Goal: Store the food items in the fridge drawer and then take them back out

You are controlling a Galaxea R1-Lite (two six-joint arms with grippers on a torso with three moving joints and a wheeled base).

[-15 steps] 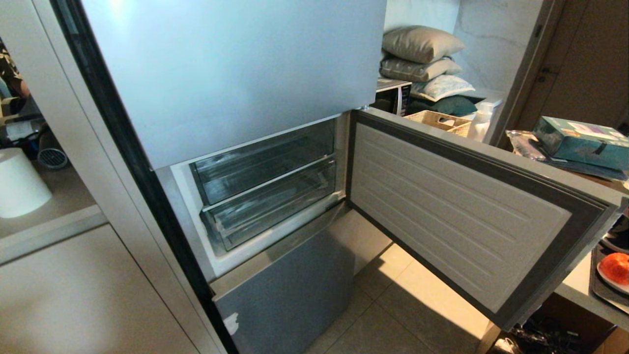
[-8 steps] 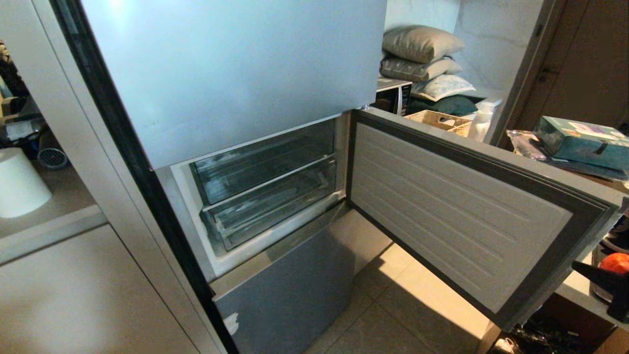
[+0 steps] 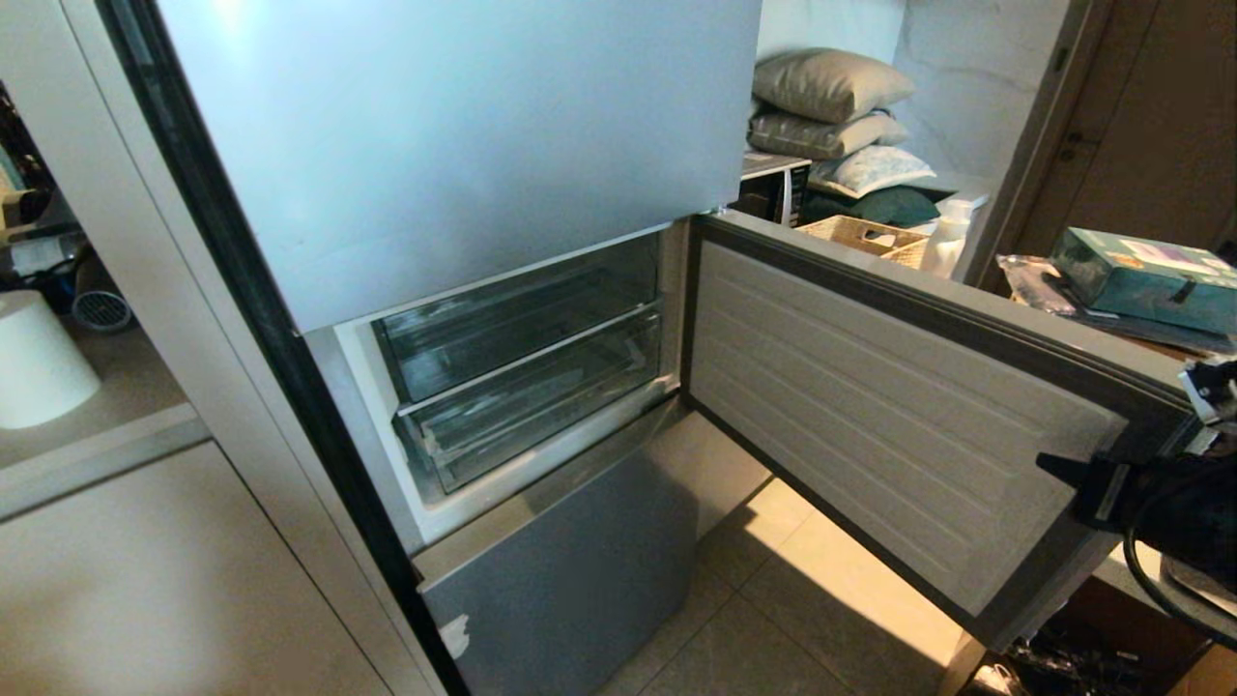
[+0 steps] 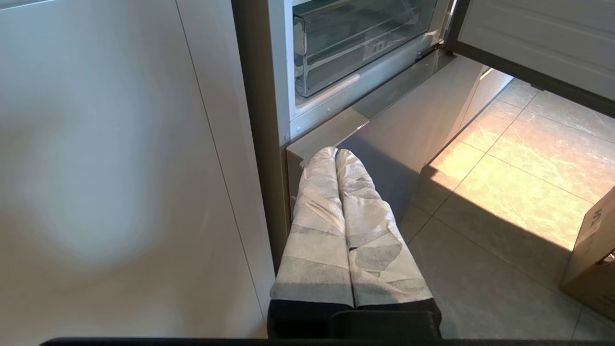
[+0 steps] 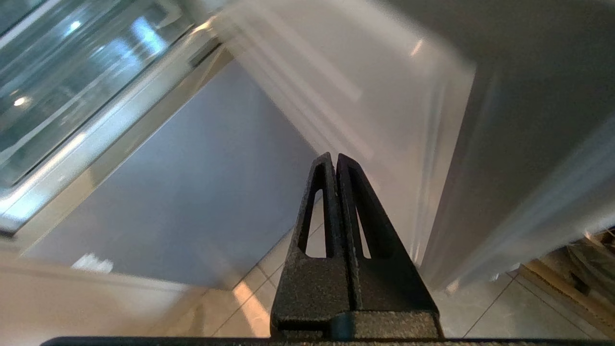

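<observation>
While the fridge stands with its middle door swung wide open, the right tool has come up into the head view at the right edge, in front of the outer end of that door; a moment ago only its tip was in view. Its fingers are pressed together and it holds nothing. The left tool, its fingers wrapped in white, is closed and empty too, parked low beside the lower fridge front.

The fridge drawer is the lower of the two clear drawers; it sits pushed in and looks empty. The upper drawer is shut as well. The red fruit that showed earlier on the tabletop at the right edge is now hidden behind the right arm.

I judge that storing has not yet begun: the right arm seems to be going for the open door, and the drawer must be pulled out first.
</observation>
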